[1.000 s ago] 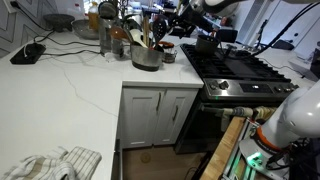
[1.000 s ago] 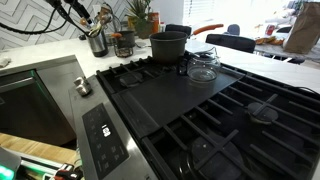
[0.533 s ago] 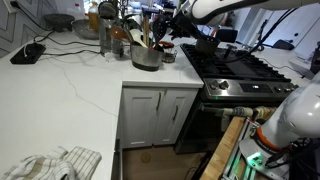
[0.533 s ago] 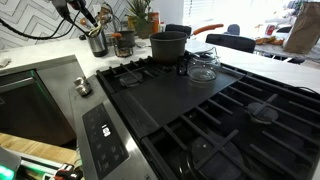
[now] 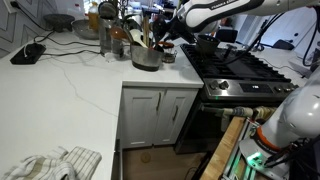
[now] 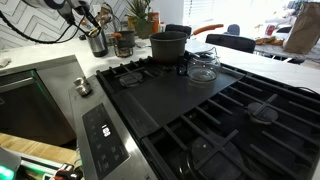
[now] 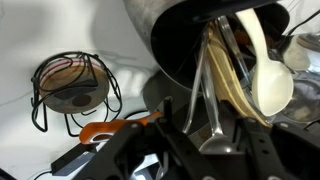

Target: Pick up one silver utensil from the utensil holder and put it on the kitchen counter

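The utensil holder (image 5: pixel 147 57) is a squat silver pot at the corner of the white kitchen counter (image 5: pixel 70 90), next to the stove. It also shows in an exterior view (image 6: pixel 98 43). In the wrist view the holder (image 7: pixel 175 40) fills the top. It holds several silver utensils (image 7: pixel 205 90) and a cream spoon (image 7: pixel 268 75). My gripper (image 7: pixel 205 150) is open, its black fingers either side of a silver utensil's end. In both exterior views the gripper (image 5: pixel 163 35) (image 6: pixel 88 14) hovers just above the holder.
A black gas stove (image 5: pixel 235 65) is beside the holder, with a dark pot (image 6: pixel 168 45) and a glass pot (image 6: pixel 203 65) on it. Glass jars (image 5: pixel 107 35) stand behind the holder. A cloth (image 5: pixel 50 165) lies on the near counter. A wire stand (image 7: pixel 70 85) is close by.
My arm has moved down and toward the utensil holder, bringing the gripper close over the utensils. Nothing else has moved.
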You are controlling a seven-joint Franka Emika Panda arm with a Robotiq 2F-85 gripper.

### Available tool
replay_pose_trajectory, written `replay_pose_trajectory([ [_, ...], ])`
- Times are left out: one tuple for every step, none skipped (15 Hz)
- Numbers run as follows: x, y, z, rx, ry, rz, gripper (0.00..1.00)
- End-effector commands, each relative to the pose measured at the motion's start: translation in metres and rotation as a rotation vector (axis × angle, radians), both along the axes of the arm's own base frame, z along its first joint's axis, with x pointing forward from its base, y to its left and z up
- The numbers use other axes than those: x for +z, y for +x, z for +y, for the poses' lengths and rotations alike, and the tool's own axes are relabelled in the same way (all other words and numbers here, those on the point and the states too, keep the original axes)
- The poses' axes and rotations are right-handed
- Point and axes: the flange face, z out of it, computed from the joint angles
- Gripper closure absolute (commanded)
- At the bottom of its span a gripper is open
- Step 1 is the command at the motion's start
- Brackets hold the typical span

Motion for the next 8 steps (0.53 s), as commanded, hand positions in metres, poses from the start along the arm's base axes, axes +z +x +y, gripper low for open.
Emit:
replay_pose_trajectory([
  [-0.0075, 0.007, 0.0022, -0.008, 0.01, -0.027, 0.68],
  [-0.0094, 0.0077, 0.0021, -0.007, 0.009, -0.032, 0.67],
  [-0.0111, 0.0084, 0.002, -0.007, 0.008, -0.034, 0.65],
  [-0.0132, 0.0091, 0.0012, -0.008, 0.005, -0.037, 0.6],
  [-0.0143, 0.0096, 0.001, -0.008, 0.004, -0.039, 0.51],
  [-0.0152, 0.0103, 0.0001, -0.01, 0.002, -0.043, 0.49],
  [-0.0161, 0.0108, -0.0004, -0.012, 0.003, -0.047, 0.47],
  [-0.0164, 0.0113, -0.0011, -0.014, 0.002, -0.053, 0.53],
])
